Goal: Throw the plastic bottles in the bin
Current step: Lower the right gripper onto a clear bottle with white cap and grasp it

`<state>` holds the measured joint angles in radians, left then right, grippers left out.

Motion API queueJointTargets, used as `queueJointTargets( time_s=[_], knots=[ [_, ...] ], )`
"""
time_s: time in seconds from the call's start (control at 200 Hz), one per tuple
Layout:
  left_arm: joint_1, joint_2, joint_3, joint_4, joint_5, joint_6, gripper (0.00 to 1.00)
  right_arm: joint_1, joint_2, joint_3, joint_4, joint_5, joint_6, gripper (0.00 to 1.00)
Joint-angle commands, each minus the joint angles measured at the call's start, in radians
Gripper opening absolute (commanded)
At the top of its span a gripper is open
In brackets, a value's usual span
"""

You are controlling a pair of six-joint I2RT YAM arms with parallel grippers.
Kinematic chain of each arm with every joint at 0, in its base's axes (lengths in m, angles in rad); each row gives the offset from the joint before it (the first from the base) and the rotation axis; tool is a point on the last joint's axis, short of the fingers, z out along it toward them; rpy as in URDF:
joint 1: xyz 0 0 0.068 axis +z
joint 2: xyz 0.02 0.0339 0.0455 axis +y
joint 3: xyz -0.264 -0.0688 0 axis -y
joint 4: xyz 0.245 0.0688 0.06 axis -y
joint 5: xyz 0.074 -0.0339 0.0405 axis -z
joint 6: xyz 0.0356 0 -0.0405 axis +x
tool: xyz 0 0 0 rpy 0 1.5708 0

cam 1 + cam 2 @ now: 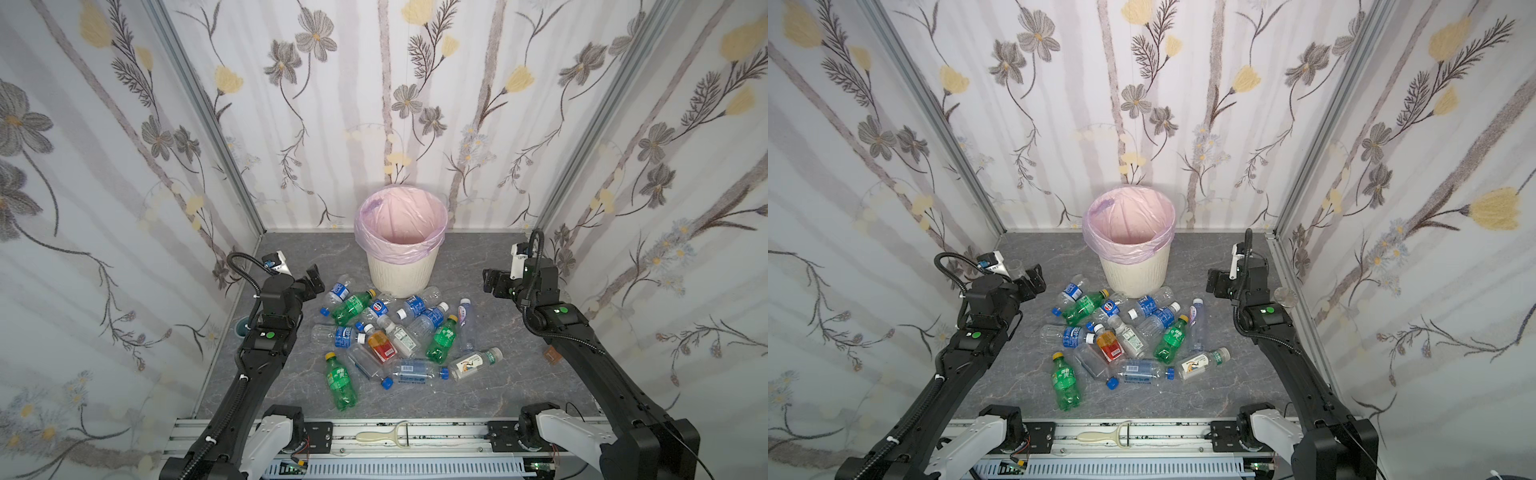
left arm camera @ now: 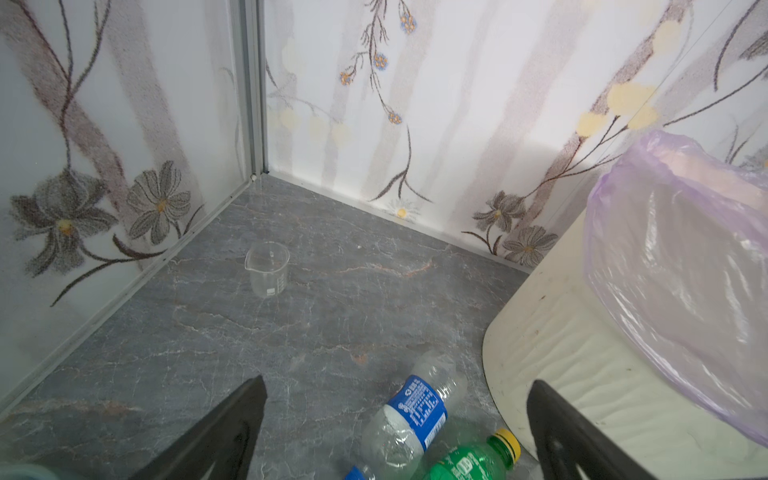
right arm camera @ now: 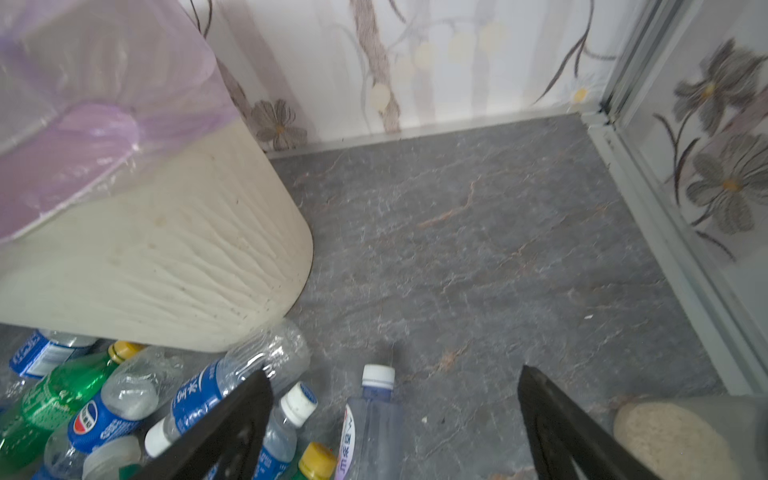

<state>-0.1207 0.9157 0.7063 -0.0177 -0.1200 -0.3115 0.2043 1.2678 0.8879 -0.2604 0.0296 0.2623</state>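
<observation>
The bin [image 1: 402,249] stands at the centre of both top views, against the back wall: a round cream ribbed bucket lined with a translucent pink bag folded over its rim, nothing visible inside; below it in frame, on the grey marbled tabletop [image 1: 498,386], the plastic bottles [image 1: 399,336] lie in a loose heap, all on their sides, the nearest touching the bin's base; three are green with yellow caps, most are clear with blue labels, one orange-red bottle [image 1: 381,345] with a white cap lies mid-heap; a Pepsi bottle [image 3: 99,419] shows its round logo in the right wrist view, and a white-labelled bottle [image 1: 473,364] lies at the heap's lower right; the left tool [image 1: 315,281] hangs left of the heap, jaws spread wide and empty; the right tool [image 1: 491,282] hangs right of it, jaws apart, nothing between them; neither touches a bottle.
</observation>
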Motion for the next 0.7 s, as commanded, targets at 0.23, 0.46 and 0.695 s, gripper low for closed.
queueJointTargets(
  time_s=[0.23,0.46,0.695],
  knots=[
    [0.002,-0.082,-0.002,-0.225,0.111,0.004,1.0,0.058,0.184,-0.094,-0.058,-0.137,0.121,0.83],
    [0.003,-0.094,-0.028,-0.237,0.144,0.019,1.0,0.073,0.301,-0.113,0.018,-0.17,0.156,0.77],
    [0.003,-0.097,-0.036,-0.241,0.147,0.011,1.0,0.09,0.388,-0.127,0.039,-0.126,0.163,0.72]
  ],
)
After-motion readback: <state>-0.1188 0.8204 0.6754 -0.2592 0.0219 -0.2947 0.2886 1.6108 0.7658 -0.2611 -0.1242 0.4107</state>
